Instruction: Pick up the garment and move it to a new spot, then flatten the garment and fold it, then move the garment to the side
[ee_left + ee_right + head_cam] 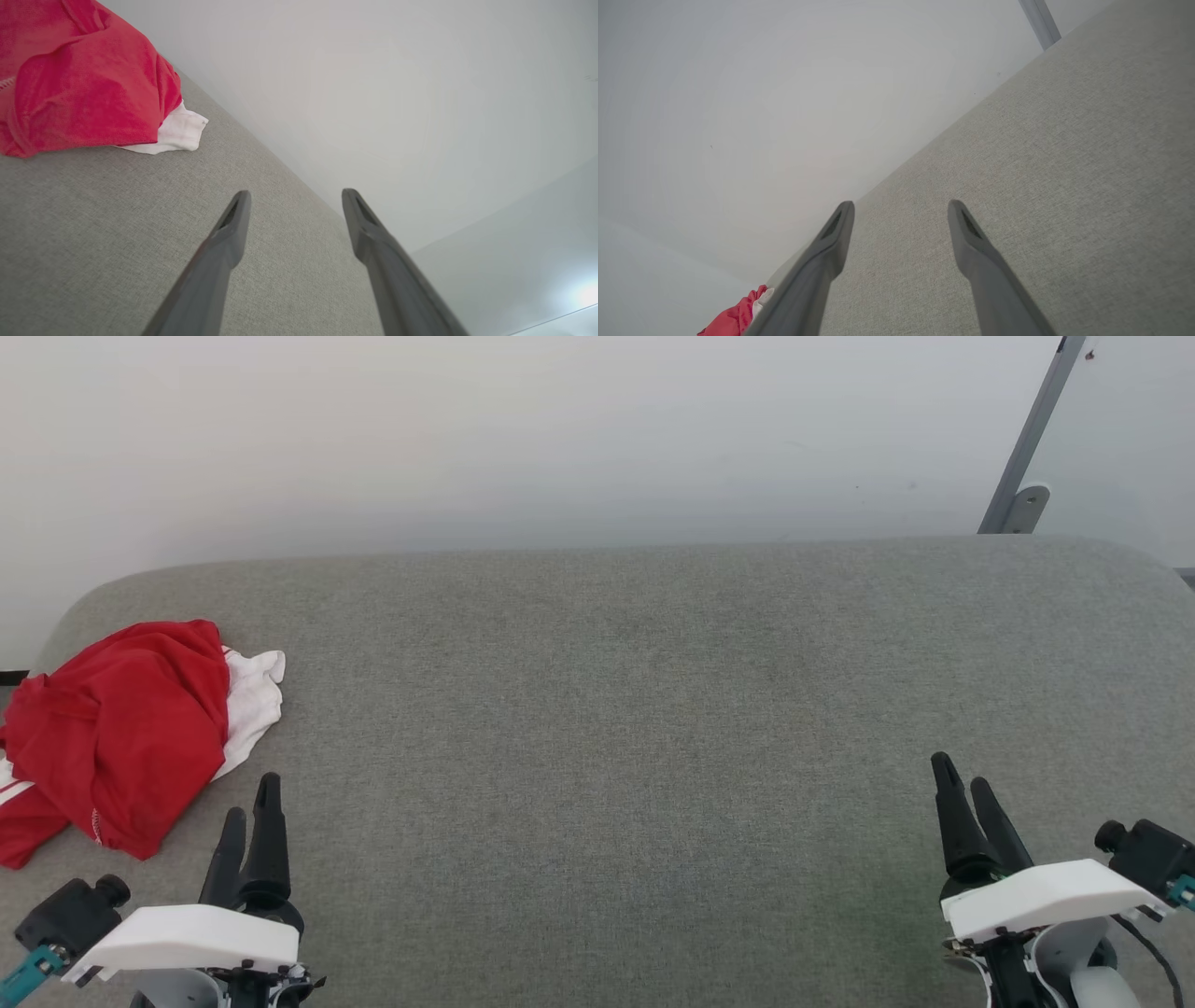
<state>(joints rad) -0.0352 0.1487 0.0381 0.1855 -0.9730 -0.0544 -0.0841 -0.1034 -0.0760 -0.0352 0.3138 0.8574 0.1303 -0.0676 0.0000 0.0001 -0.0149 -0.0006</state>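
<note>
Red-and-white garment (117,733) lies crumpled at nine o'clock on the grey fabric surface (653,709); left gripper (251,796) and right gripper (961,773) both have fingers spread.

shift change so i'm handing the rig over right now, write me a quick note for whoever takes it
Left pincer: open, empty, low at the left over the grey fabric surface, just short of the garment.
Right pincer: open, empty, at the far right, well away from the garment.
Garment: crumpled heap, red over white, at the surface's left edge, not held.
Done: nothing visible yet.
Left: pick up and move, flatten, fold, set aside.
</note>
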